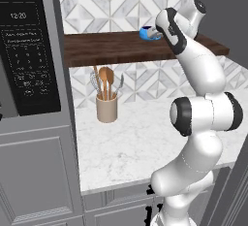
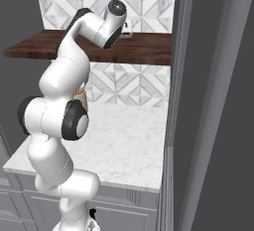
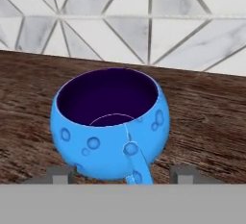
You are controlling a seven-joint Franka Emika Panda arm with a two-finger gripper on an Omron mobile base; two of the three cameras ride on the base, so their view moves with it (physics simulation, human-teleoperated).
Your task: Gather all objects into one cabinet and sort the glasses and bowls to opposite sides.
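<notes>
From the crock on the tabletop we look right to the blue cup on the wooden shelf. Our end effector straddles it, fingers apart, gripping nothing; we should close squarely, clear of the handle.

Blue cup upright on dark wood shelf, near tiled wall. Squat, round, bubble-spotted, dark inside, empty, handle facing the hand camera. Seen also from left base.
</notes>
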